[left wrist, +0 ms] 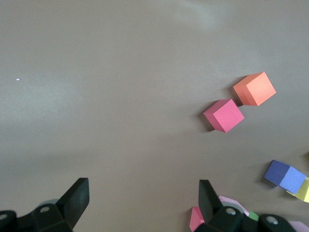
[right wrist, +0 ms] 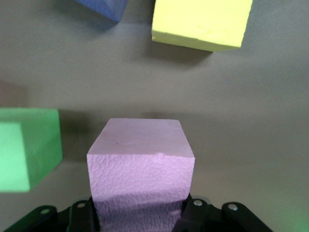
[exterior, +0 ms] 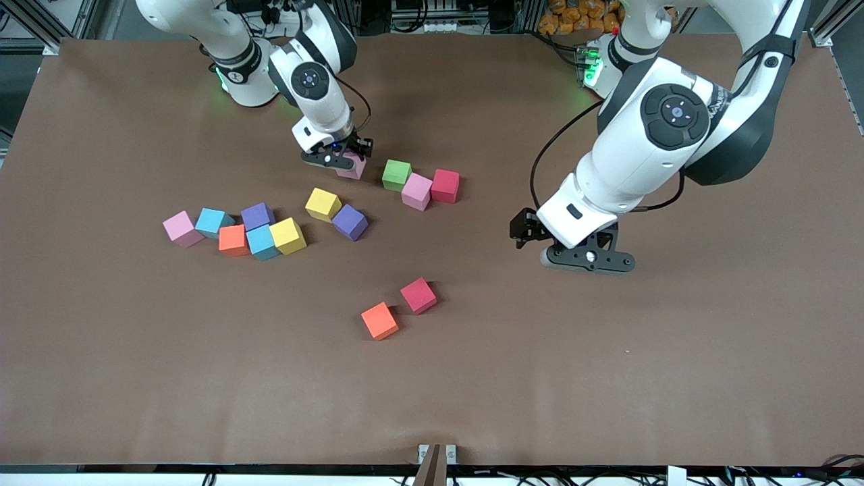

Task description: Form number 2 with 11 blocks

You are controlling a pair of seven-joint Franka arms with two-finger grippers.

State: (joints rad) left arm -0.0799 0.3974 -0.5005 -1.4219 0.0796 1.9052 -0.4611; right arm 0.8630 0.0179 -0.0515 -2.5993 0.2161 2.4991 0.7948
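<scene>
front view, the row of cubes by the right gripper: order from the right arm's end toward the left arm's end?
Pale pink cube in the right gripper → green cube → second pale pink cube → crimson cube.

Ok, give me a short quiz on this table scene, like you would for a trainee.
1. True or false: the left hand grips a foam cube.
2. The right hand is closed on which foam cube: A green, B pale pink, C yellow?
3. How many orange foam cubes lie on the brown table?
Key: 1 false, it hangs open over bare table. 2 B, the pale pink foam cube. 3 two.
</scene>
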